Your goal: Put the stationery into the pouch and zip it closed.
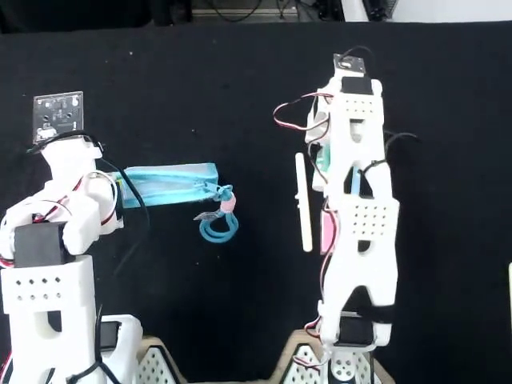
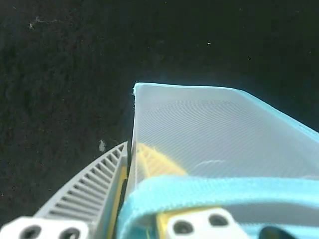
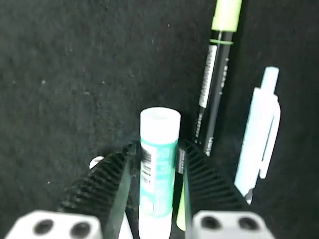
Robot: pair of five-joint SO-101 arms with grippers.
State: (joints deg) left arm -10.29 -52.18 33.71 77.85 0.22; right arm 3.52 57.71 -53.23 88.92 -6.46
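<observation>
Over on the right half of the high view, my right arm stretches up the black bench (image 1: 200, 96). Its wrist camera shows the right gripper (image 3: 157, 146) about to close on a glue stick (image 3: 159, 124), one ribbed finger at each side of the teal label. Just beside it, toward the upper right of that frame, a green-capped pen (image 3: 215, 74) and a pale blue pen (image 3: 259, 139) lie loose on the cloth, apart from each other. On the left of the high view the teal pouch (image 1: 170, 184) is held up in the air. Its zip pull, with a pink bead and a blue loop (image 1: 218, 226), sits at the end nearer the middle of the frame. The left gripper (image 2: 128, 159) is clamped on the pouch's other end, with mesh between the fingers. I take the step in hand to be the first pick: the glue stick is about to be grasped, none of the stationery I can see has reached the pouch, and the zipping comes last. I cannot tell from here whether the mouth is open. The next move calls for closing on the stick, lifting it clear of the pens, carrying it across the gap to the zip end, and feeding it in lengthwise while the left arm steadies the fabric.
</observation>
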